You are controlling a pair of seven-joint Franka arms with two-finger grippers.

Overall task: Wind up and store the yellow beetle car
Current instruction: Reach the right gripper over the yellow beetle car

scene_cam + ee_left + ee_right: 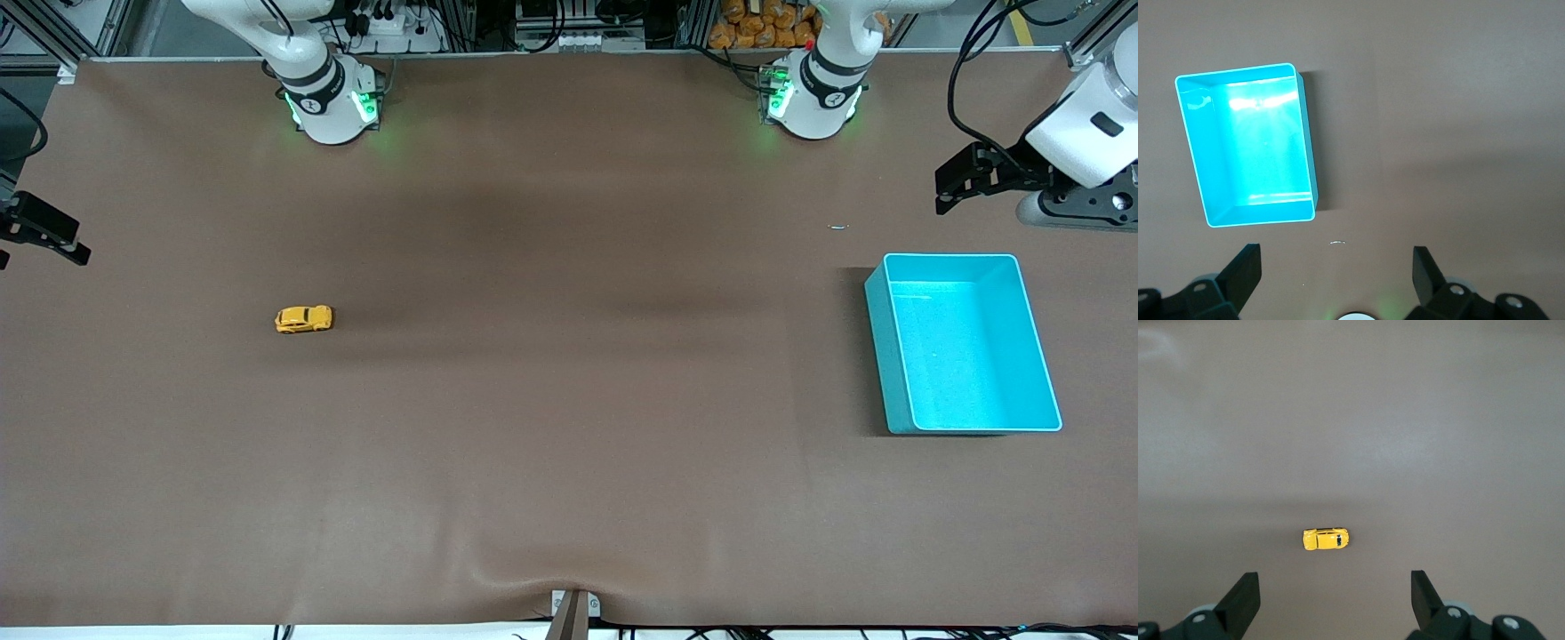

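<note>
The yellow beetle car [304, 318] stands on its wheels on the brown table toward the right arm's end. It also shows in the right wrist view [1325, 539], a little ahead of the fingertips. My right gripper [43, 256] is open and empty, up in the air over the table's edge at that end; in its own view [1335, 590] the jaws stand wide apart. The turquoise bin [965, 342] is empty at the left arm's end and shows in the left wrist view [1248, 143]. My left gripper [942, 188] hangs open and empty over the table beside the bin [1337, 267].
A small silvery scrap [838, 227] lies on the table between the bin and the left arm's base; it also shows in the left wrist view [1337, 243]. A bracket [573, 609] sits at the table's near edge. The brown table cover [569, 400] is wrinkled there.
</note>
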